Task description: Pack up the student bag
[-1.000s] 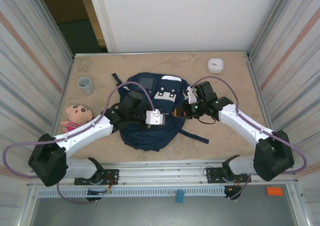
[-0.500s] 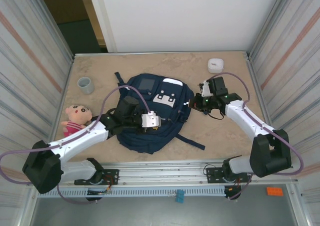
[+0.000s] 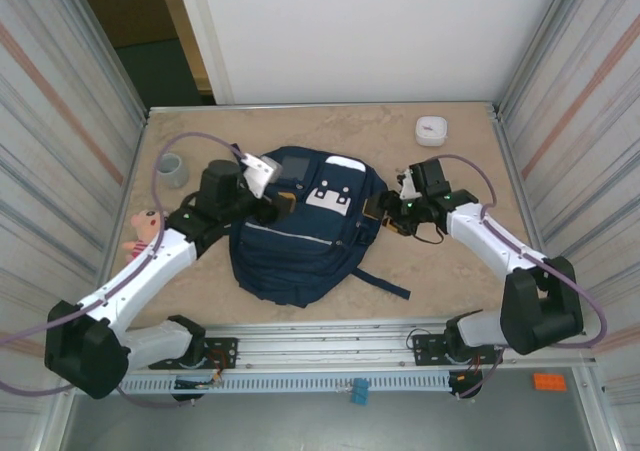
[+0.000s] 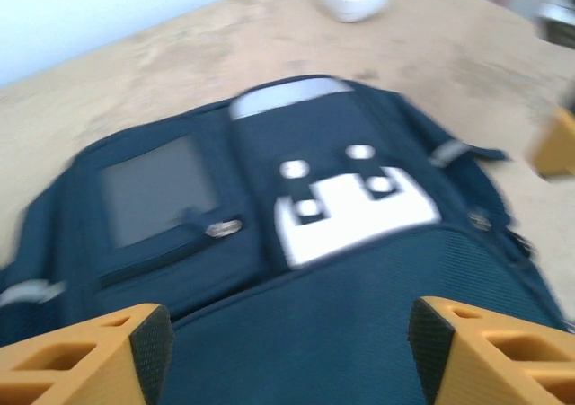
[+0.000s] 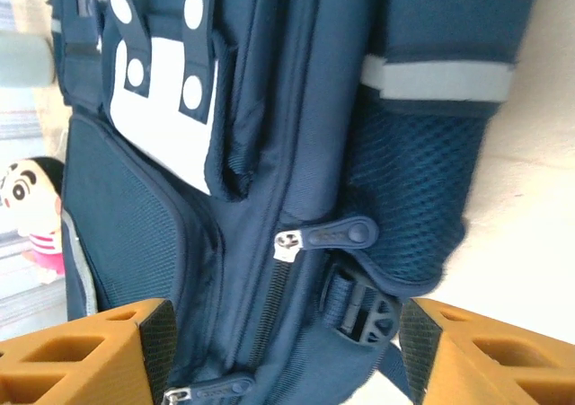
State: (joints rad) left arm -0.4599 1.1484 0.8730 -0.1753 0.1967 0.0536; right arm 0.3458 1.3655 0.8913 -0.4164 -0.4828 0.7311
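Both arms have drawn back from the large navy blue fabric backpack point(image 3: 300, 246), which lies flat on the beige tabletop point(image 3: 455, 166). The left gripper point(image 3: 281, 202) is at its upper-left corner and the right gripper point(image 3: 381, 215) is beside its right edge, both spread and empty. It looks soft, floppy and probably light, and its dark zipper pull point(image 5: 328, 236) looks like the best place to grip.

Left claw point(image 4: 286, 338) agape, right claw point(image 5: 286, 344) agape, arms bent inward

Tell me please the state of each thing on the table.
student bag, lying flat, front up, visible zips look closed
left gripper, open, empty, over the bag's top left
right gripper, open, empty, at the bag's right side
cup, upright
plush doll, lying down
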